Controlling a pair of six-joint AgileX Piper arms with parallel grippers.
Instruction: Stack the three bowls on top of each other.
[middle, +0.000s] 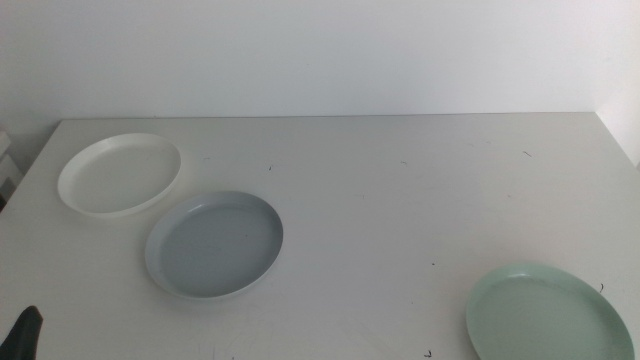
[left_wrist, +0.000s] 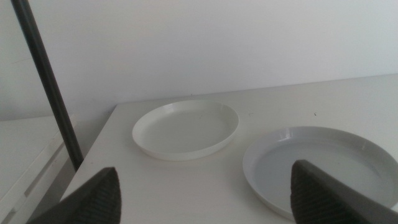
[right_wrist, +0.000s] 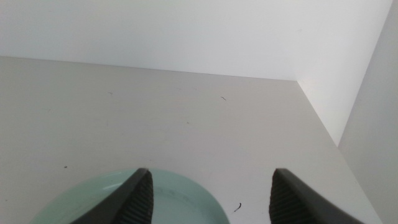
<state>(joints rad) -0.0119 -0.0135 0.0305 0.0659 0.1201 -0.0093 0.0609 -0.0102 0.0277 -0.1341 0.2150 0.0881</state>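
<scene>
**Three bowls apart, no grasp yet**

Nearest in the middle view, the mint bowl sits at the counter's near right corner, well apart from the other two. The left gripper shows only as a dark tip at the near left edge; the right gripper is out of that view. Farther back on the left lies the grey-blue bowl, and just beyond it, close but not touching, the white bowl.

Nothing is stacked, so the task stands at its first step. The left gripper has its jaws spread wide, the right one about half open, and both hold nothing. The next move likely calls for one gripper to close over a low rim and lift a bowl onto another.

The wrist views show the jaws best. The right one shows its gripper hanging over the mint bowl; the left one shows its gripper facing the grey-blue and white bowls, plus a dark pole beside the counter.
</scene>
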